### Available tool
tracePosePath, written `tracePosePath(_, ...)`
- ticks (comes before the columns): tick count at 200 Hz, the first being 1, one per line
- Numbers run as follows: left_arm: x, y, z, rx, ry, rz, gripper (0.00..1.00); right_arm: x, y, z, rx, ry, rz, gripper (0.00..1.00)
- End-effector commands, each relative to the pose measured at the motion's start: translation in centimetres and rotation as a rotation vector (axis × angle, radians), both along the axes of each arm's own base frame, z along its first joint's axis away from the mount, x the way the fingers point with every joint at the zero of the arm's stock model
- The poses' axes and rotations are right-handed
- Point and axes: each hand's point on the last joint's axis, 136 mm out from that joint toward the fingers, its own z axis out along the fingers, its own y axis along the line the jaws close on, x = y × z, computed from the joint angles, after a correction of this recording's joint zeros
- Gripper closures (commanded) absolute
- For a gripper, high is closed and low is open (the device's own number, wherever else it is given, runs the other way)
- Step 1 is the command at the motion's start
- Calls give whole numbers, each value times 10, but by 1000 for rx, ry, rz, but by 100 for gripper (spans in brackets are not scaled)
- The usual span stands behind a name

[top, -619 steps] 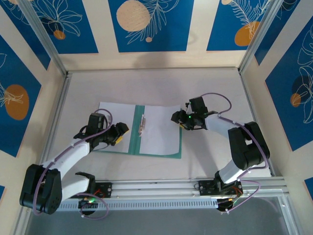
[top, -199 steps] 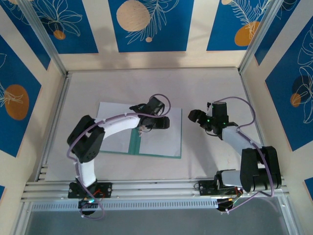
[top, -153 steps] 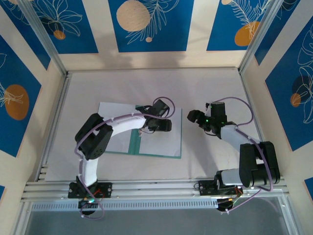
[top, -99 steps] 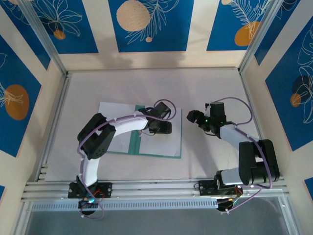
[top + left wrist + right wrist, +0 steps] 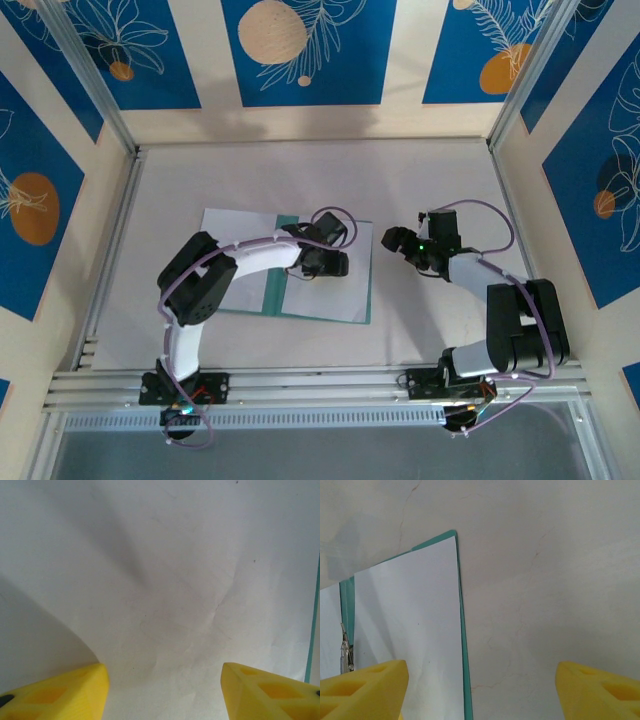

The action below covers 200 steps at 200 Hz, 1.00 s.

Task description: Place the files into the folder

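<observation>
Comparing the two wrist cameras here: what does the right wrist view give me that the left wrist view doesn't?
Right wrist adds the corner of the folder, its metal clip and bare table, beyond the open right gripper. Left wrist adds close-up creases in the white sheet, above the part-shut left gripper. Both share white sheet and a teal folder edge.

A: What's the surface like?
B: A pale, whitish table (image 5: 300, 175), with thin crack-like lines showing in the right wrist view
A: And around it?
B: Cream walls (image 5: 300, 122) with blue panels (image 5: 300, 70) carrying white leaf drawings, a cream disc (image 5: 272, 30) and orange discs (image 5: 505, 68). Silver metal posts (image 5: 88, 75) rise at the far corners, and a grooved aluminium rail (image 5: 320, 380) runs along the near edge
</observation>
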Motion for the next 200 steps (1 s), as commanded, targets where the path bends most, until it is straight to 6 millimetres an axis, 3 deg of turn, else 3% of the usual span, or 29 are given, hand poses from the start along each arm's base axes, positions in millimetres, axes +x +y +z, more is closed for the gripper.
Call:
tracePosePath(1, -15, 8, -7, 26, 41, 14, 38, 6, 4, 7, 14, -14, 9, 22)
tracePosePath(64, -20, 3, -4, 16, 54, 82, 38, 7, 8, 6, 30, -10, 22, 22)
tracePosePath(150, -3, 4, 18, 30, -9, 77, 37, 1, 47, 19, 117, -7, 175, 24)
tracePosePath(200, 1, 0, 18, -1, -9, 73, 37, -11, 60, 27, 136, 21, 218, 25)
